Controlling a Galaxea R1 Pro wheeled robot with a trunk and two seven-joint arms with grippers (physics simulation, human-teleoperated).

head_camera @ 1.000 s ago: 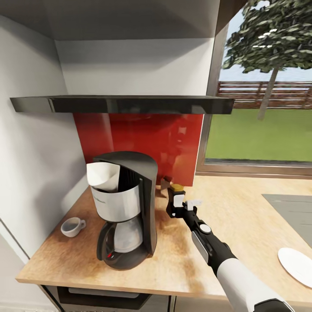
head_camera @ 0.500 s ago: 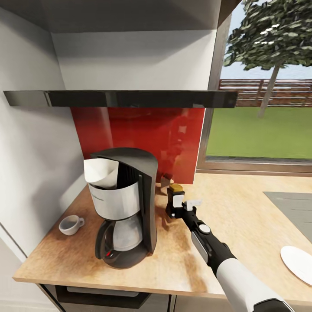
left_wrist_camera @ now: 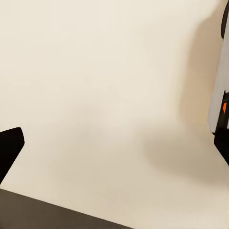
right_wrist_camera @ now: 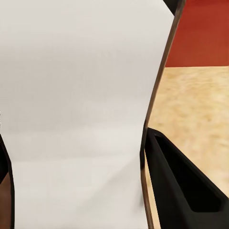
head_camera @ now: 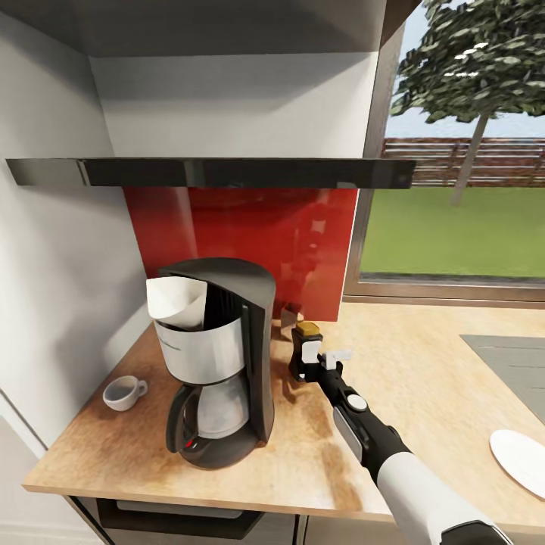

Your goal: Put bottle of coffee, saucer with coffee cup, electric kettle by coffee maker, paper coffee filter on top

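1. The coffee maker [head_camera: 219,363] stands upright on the wooden table [head_camera: 424,378], near its left end. Its body is black with a brushed-metal band, and a glass carafe sits at its base.
2. A white paper coffee filter [head_camera: 175,303], cone-shaped, sits at the top front of the coffee maker.
3. The bottle of coffee [head_camera: 306,352] stands upright on the table just beside the coffee maker's right side. It is small and dark, with a white label and a brownish-gold cap.
4. The right pincer [head_camera: 309,362] is pinching the bottle of coffee. In the right wrist view the white label [right_wrist_camera: 76,114] lies close before the camera, with a black finger [right_wrist_camera: 183,186] pressed against the bottle's side.
5. A white coffee cup [head_camera: 123,393] sits on the table left of the coffee maker, apart from it.
6. A white saucer [head_camera: 521,462] lies on the table at the far right, well apart from the cup.
7. Left pincer: a black fingertip [left_wrist_camera: 9,148] shows against a pale surface; I cannot tell whether it is spread.
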